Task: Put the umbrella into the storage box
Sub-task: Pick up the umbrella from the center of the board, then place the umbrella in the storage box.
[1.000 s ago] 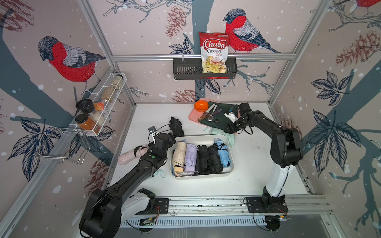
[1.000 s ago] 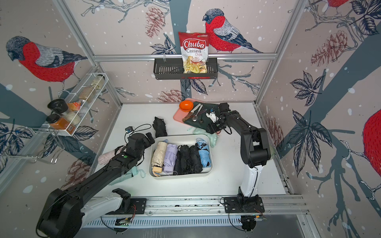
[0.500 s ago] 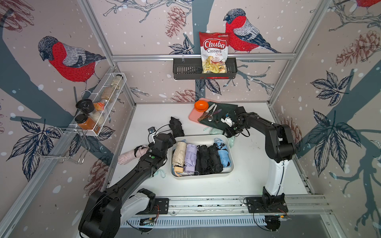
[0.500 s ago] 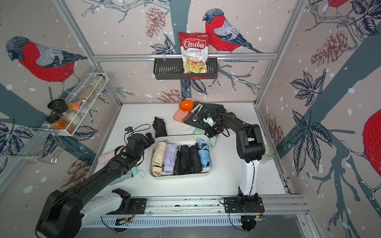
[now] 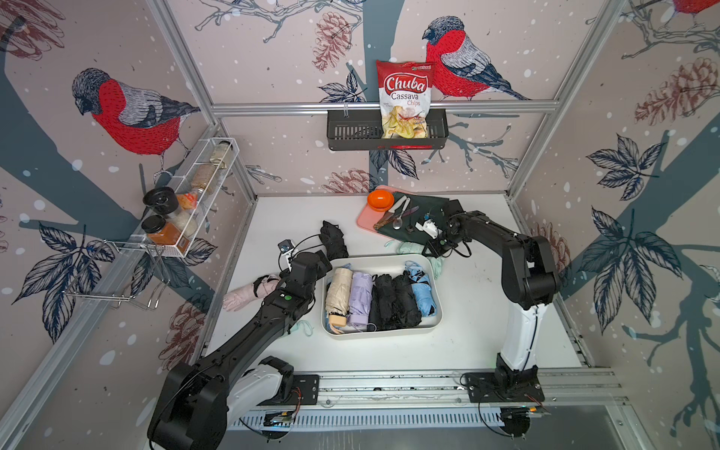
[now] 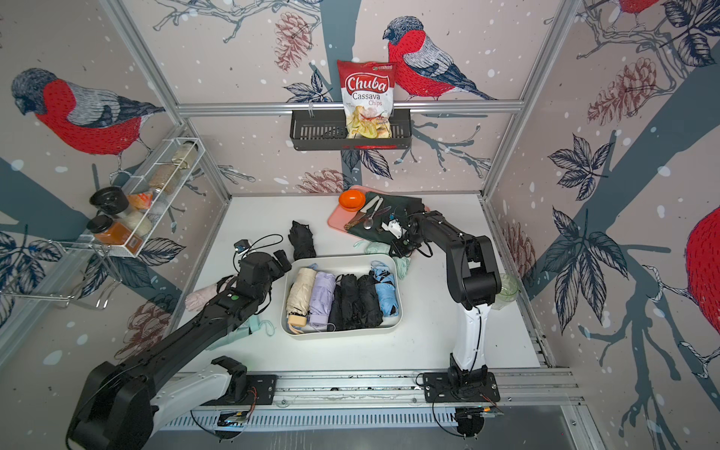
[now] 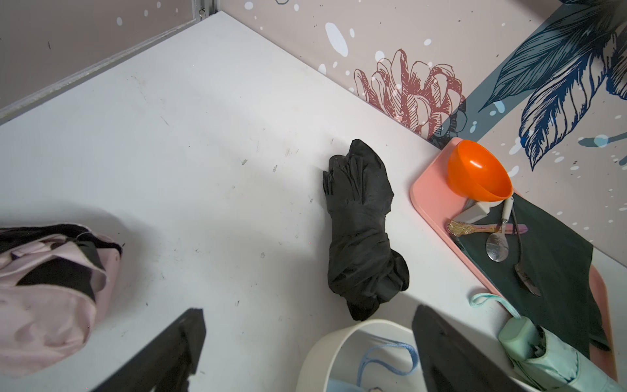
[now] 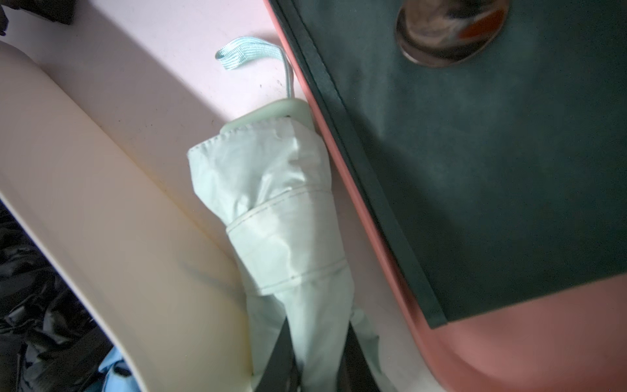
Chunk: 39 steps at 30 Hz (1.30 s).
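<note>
The cream-white storage box holds beige, lilac, black and blue folded umbrellas. A mint-green folded umbrella lies on the table between the box's far right corner and the pink tray. My right gripper is shut on its fabric. My left gripper hangs open and empty over the box's far left corner. A black umbrella lies just beyond it, and a pink umbrella lies to the left.
The pink tray at the back carries an orange bowl, a dark green cloth and cutlery. Another mint umbrella lies under my left arm. A black basket with a chips bag and a wire jar rack hang on the walls.
My right gripper has closed on the mint-green umbrella, and the right arm has shifted slightly. The left arm has stayed still.
</note>
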Each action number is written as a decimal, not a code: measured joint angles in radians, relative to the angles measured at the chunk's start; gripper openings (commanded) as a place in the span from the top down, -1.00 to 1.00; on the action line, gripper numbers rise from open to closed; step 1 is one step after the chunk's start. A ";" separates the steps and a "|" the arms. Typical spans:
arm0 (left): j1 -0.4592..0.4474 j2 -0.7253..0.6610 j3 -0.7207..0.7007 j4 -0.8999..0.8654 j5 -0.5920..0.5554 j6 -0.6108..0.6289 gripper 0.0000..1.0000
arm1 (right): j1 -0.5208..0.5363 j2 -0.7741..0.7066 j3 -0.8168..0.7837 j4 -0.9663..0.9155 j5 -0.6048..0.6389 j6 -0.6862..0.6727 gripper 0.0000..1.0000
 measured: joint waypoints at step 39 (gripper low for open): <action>0.002 -0.040 -0.040 0.003 -0.001 -0.002 -0.98 | 0.591 -0.726 -0.475 0.308 0.518 1.192 0.84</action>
